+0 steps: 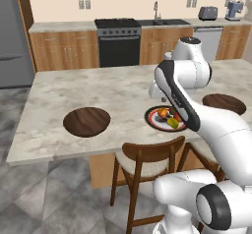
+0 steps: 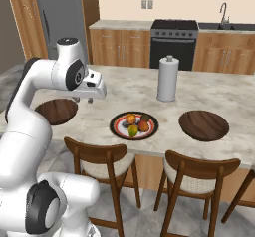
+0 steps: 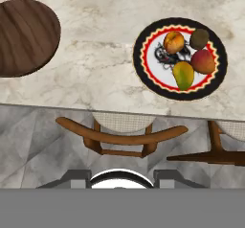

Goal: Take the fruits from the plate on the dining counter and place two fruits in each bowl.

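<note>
No readable text, labels, brands or numbers on anything.

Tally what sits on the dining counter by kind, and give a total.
Fruits: 4, all on the plate: orange, brown, red, yellow-green
Plate: 1
Bowls: 2, left and right
Paper towel roll: 1
Total: 8
</note>
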{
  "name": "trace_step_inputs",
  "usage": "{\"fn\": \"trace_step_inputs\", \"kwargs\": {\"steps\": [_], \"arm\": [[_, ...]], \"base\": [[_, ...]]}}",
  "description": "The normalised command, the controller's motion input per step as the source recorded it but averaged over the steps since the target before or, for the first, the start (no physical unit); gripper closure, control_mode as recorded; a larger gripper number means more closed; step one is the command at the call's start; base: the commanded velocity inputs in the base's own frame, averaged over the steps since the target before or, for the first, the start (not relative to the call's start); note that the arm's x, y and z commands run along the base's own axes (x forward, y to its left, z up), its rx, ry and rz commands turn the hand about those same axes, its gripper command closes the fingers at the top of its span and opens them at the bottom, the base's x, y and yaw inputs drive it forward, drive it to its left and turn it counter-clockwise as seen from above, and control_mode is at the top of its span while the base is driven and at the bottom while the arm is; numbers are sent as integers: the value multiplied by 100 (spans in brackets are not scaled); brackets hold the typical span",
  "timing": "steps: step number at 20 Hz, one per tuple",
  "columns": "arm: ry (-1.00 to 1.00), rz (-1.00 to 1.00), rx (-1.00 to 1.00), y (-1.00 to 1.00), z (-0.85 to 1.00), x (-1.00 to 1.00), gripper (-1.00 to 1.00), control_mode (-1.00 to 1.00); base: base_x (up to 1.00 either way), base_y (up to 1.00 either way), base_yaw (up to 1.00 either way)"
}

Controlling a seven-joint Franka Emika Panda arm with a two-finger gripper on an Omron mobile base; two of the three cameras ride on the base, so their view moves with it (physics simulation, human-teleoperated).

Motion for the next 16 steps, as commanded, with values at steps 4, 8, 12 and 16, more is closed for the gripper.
{"fn": "trace_step_inputs", "kwargs": {"steps": [4, 8, 12, 16], "arm": [[0, 0, -1, -11, -13, -2, -100, -100], [0, 0, -2, -41, -39, -3, -100, -100], [3, 5, -8, -45, -33, 8, -100, -100], [2, 22, -3, -44, -27, 22, -100, -100]], "base": [[0, 0, 0], [0, 0, 0], [0, 0, 0], [0, 0, 0]]}}
